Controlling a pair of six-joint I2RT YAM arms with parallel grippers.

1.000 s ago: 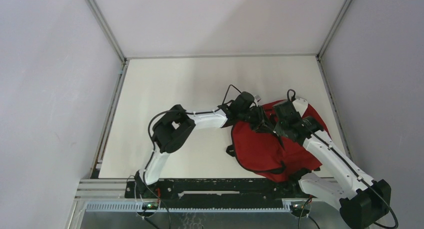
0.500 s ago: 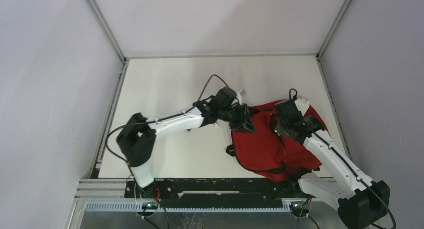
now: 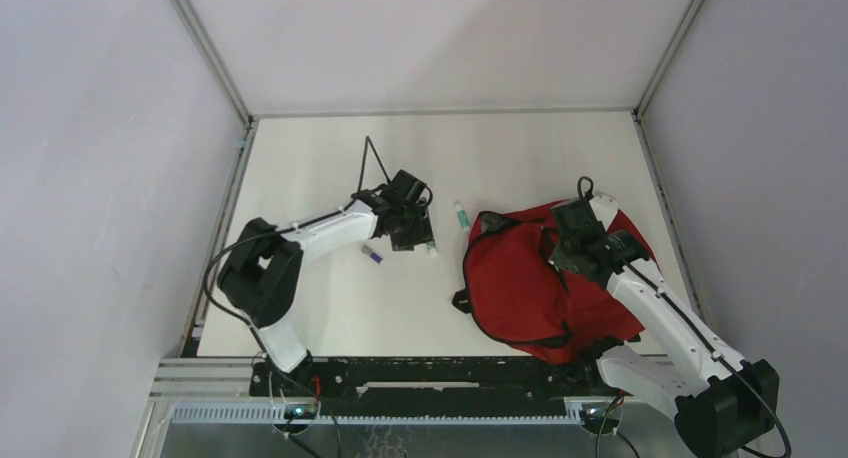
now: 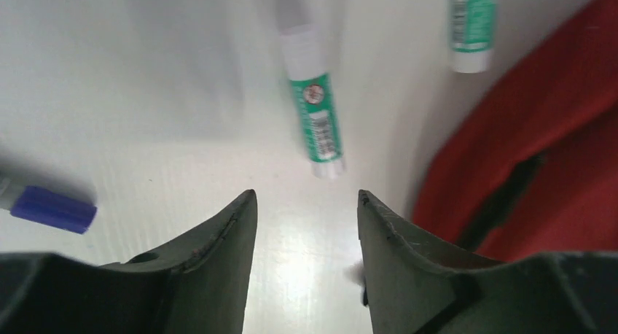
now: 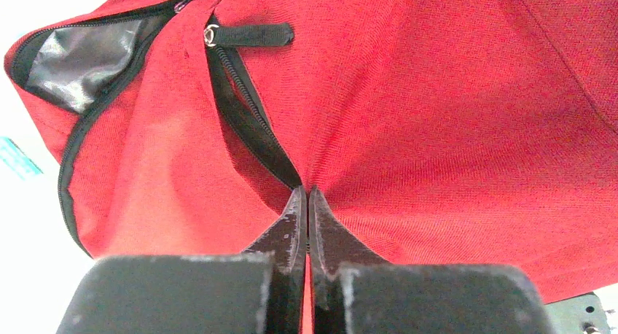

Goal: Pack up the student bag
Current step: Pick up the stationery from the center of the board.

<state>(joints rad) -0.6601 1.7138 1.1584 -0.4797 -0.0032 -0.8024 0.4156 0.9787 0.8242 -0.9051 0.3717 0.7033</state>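
Pick-up step: your left gripper holds its fingers apart, the green-and-white plastic glue stick just ahead of them; advance, then close. Your right gripper clamps the soft red fabric backpack beside its black zipper.

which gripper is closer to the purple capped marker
Left. The left gripper hovers open with the purple-capped marker just beside it on the table. The right gripper is farther off, shut on the red backpack.

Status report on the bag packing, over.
Left gripper open, empty, near a glue stick. Right gripper shut, pinching the bag by its zipper. Bag unzipped; nothing in the way.
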